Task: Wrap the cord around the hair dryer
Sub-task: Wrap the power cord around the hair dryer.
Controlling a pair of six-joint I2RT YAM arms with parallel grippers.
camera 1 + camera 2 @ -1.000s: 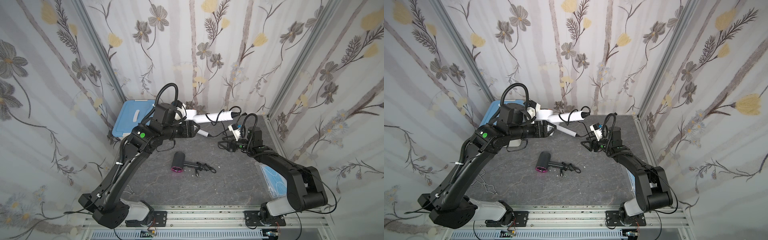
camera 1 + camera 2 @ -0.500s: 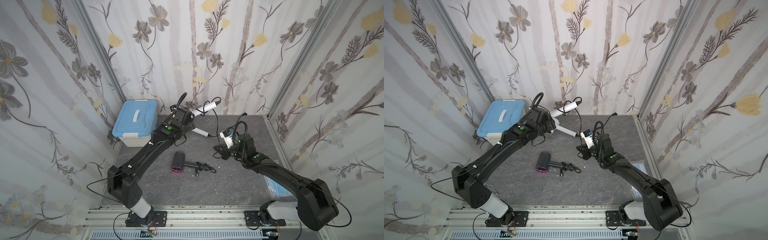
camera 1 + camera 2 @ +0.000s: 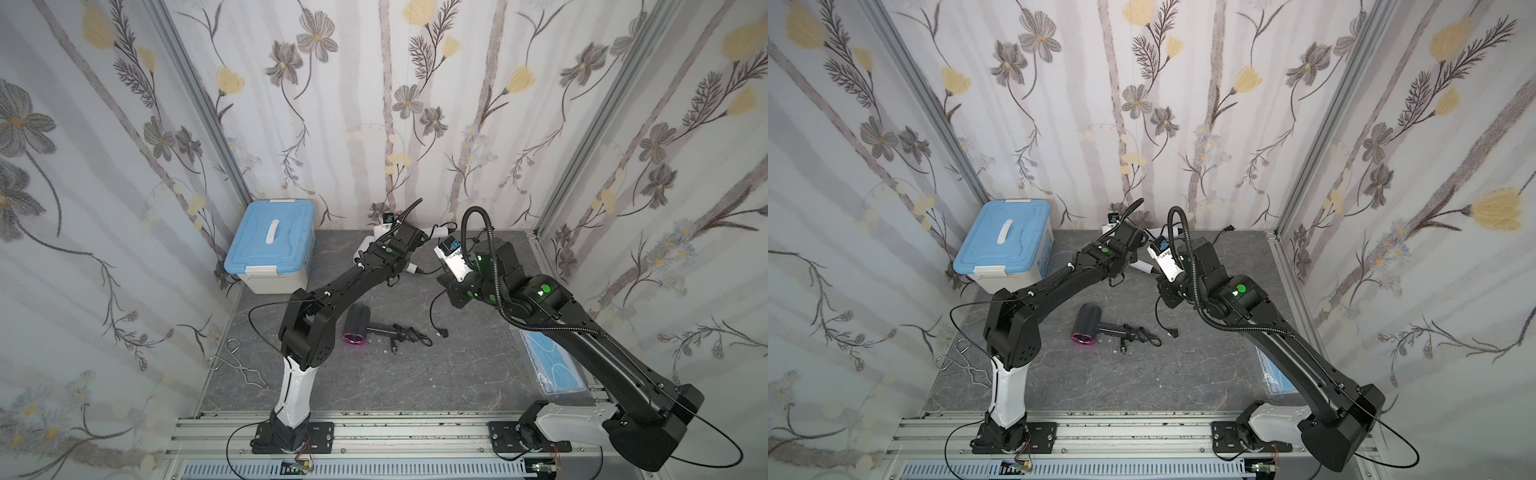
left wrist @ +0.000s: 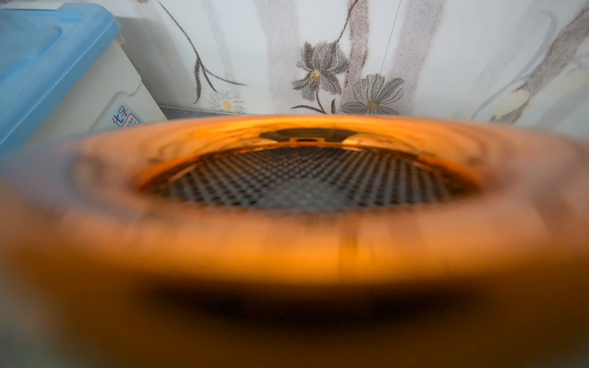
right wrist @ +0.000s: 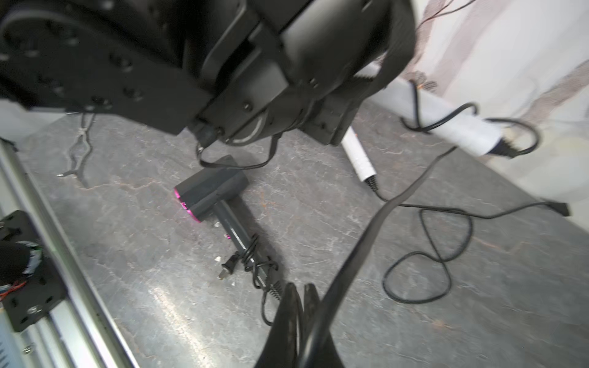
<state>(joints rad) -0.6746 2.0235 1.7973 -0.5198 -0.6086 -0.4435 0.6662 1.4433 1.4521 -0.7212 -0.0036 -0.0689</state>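
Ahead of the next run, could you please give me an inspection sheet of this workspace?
surface: grey marbled table, no spills seen.
job's things: white hair dryer at the back; its cord loops over the handle, slack lying on the table.
clutter: dark hair dryer with bundled cord, blue-lidded box, wire tongs, face-mask packet.
grippers: left pincer appears closed on the white hair dryer; right pincer shut on the cord.
cables: corrugated hose arching over the right arm.
surroundings: floral wallpaper on three sides, aluminium rail in front.
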